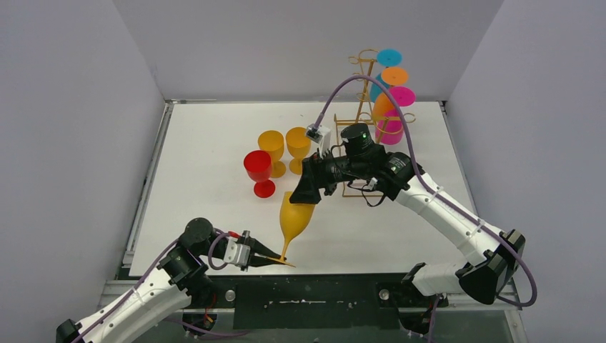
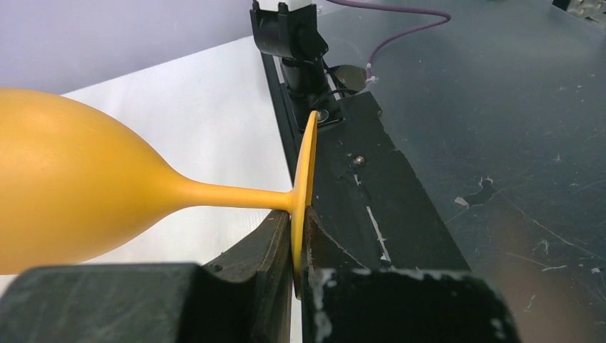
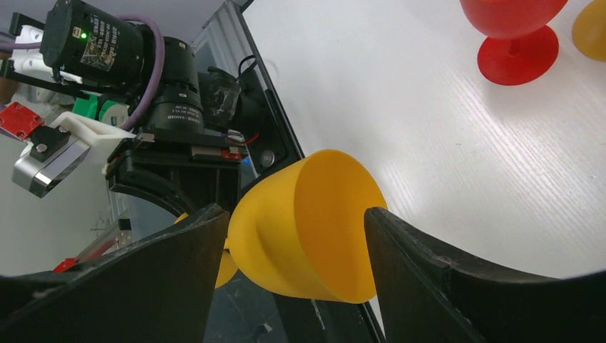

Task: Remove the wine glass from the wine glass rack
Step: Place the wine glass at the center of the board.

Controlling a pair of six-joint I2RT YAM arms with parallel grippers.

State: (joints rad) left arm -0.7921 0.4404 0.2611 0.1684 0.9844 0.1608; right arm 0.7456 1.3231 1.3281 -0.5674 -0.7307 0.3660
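- Wine glass (image 1: 295, 214), yellow-orange, is off the wine glass rack (image 1: 356, 107). It is hanging in the air well apart from the rack, on the rack's left-arm side and nearer the arm bases.
- Glass is held roughly on its side, bowl end somewhat raised, with its foot pointing away from the rack toward the table's near edge.
- Left gripper (image 2: 299, 236) is pressing together on the rim of the glass's flat foot. The thin disc is sitting edge-on between the two pads, and stem and bowl are jutting out to the side of them.
- Right gripper (image 3: 296, 229) is reaching from the rack's front and straddling the bowl, its fingers (image 3: 179, 271) spread wide on either side.
- Both fingers are looking to lie against the bowl wall. Cannot tell whether they are squeezing or only flanking it.
- Three glasses, blue (image 1: 389, 57), orange (image 1: 394, 75) and magenta (image 1: 401, 95), are hanging on the rack's far-side hooks.
- A red glass (image 1: 258, 166) and two yellow glasses (image 1: 271, 146) are standing upright on the white table (image 1: 214, 128). They are on the rack's left-arm side, farther from the arm bases than the held glass.
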